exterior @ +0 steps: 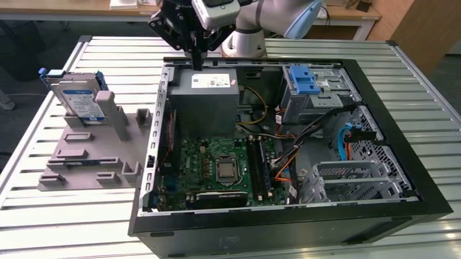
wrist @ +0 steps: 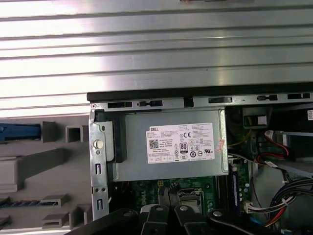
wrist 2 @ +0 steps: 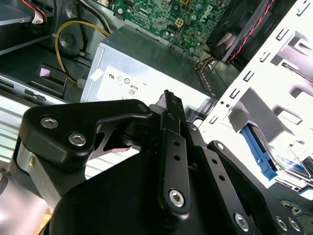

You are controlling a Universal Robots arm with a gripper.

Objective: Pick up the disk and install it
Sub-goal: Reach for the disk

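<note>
Claw closed, empty, near the white-stickered grey box, disk well apart.

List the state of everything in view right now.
Disk: upright in the holder, not gripped.
Case: open, side panel off.
Power supply: mounted in the case.
Tool: shut, empty, above the power supply.

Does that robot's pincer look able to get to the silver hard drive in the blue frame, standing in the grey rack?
Probably yes. The pincer hangs over the open black computer case, while the silver hard drive stands upright outside it, its top uncovered.
</note>
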